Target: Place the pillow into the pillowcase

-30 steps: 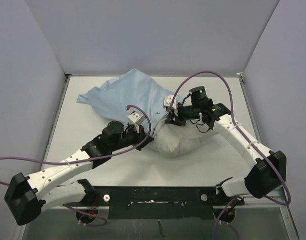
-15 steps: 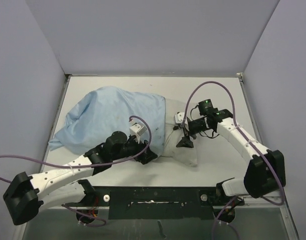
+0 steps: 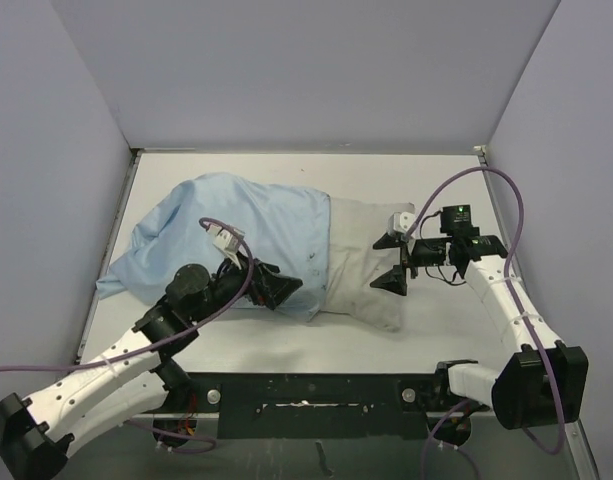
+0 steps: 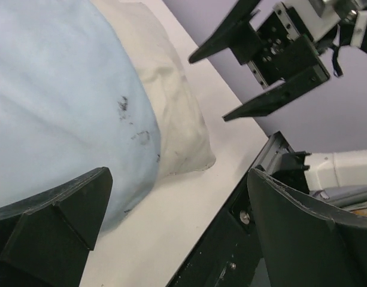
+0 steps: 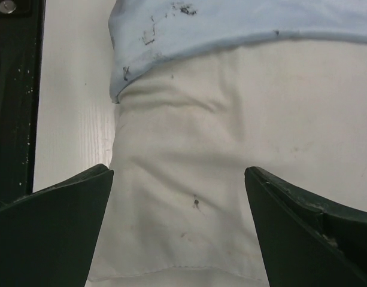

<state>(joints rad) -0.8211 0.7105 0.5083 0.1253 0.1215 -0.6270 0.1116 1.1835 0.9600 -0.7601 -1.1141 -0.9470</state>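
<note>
The light-blue pillowcase (image 3: 226,235) lies on the table, covering the left two thirds of the off-white pillow (image 3: 366,265). The pillow's right end sticks out of the case's mouth. My left gripper (image 3: 286,287) is open at the case's near edge, holding nothing. In the left wrist view its jaws (image 4: 178,185) stand wide over bare table beside the pillowcase (image 4: 51,89) and pillow (image 4: 171,113). My right gripper (image 3: 391,262) is open just above the pillow's exposed end. In the right wrist view it (image 5: 178,179) frames the pillow (image 5: 231,119) below the pillowcase hem (image 5: 231,24).
A white table (image 3: 436,180) is boxed in by pale walls on the left, back and right. A black rail (image 3: 306,395) runs along the near edge, also black rail (image 5: 15,89). Purple cables (image 3: 486,175) loop above both arms.
Both grippers opened and let go of the fabric. The pillow and case dropped flat and spread left. The left arm drew back toward the left, the right arm toward the right.
</note>
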